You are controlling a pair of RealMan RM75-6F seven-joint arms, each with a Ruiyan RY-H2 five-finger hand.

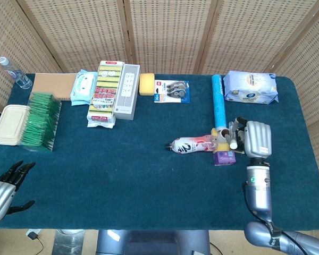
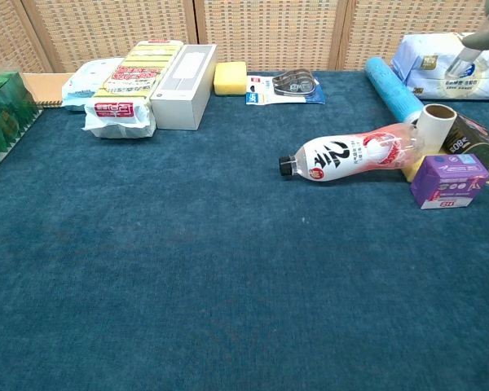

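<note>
My right hand [image 1: 253, 138] hovers over the right side of the table, holding a slim clear object. Its fingers [image 1: 234, 141] reach left toward an upright cream roll [image 1: 222, 135] without touching it. The chest view shows only a fingertip [image 2: 477, 42] of it and the slim object, high above the roll [image 2: 434, 124]. A white and red bottle [image 1: 191, 144] [image 2: 350, 153] lies on its side against the roll. A small purple box [image 1: 224, 157] [image 2: 448, 180] sits just in front. A dark can [image 2: 477, 138] lies under the hand. My left hand [image 1: 2, 187] rests at the near left edge, fingers apart and empty.
A blue roll [image 1: 218, 103] and a wipes pack [image 1: 251, 86] lie behind the right hand. Along the back are a tape pack [image 1: 171, 91], yellow sponge [image 1: 147, 84], white box [image 1: 127, 91] and sponge pack [image 1: 105, 93]. Green packets [image 1: 39, 120] and a food container [image 1: 8, 123] stand at the left.
</note>
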